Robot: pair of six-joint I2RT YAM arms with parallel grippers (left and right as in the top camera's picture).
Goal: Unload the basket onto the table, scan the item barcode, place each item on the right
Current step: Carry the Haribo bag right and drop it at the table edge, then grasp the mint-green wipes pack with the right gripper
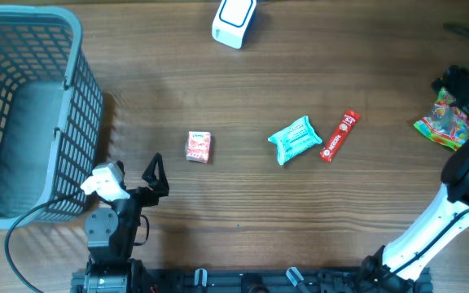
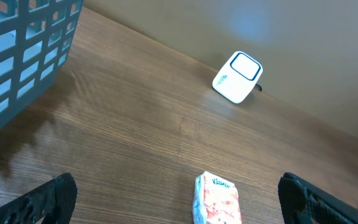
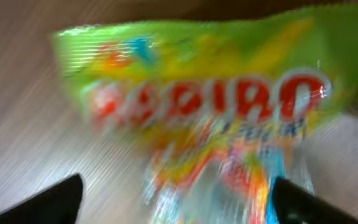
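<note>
Haribo bag is lying on the table, centred in front of the wide-spread jaws of the right gripper.

The left gripper is hanging released, its jaws standing wide apart. The basket is sitting off to their left, a small Kleenex pack is lying just ahead between them, and the white scanner is resting well beyond it. Farther right, a teal packet and a red bar are lying side by side, well apart from both grippers. At the far right, the right gripper is hovering over the green bag with jaws released, gripping nothing. The bag is showing blurred just ahead of the fingertips, spanning the gap between them with its red lettering facing up. Whether it is touching them cannot be told.
</note>
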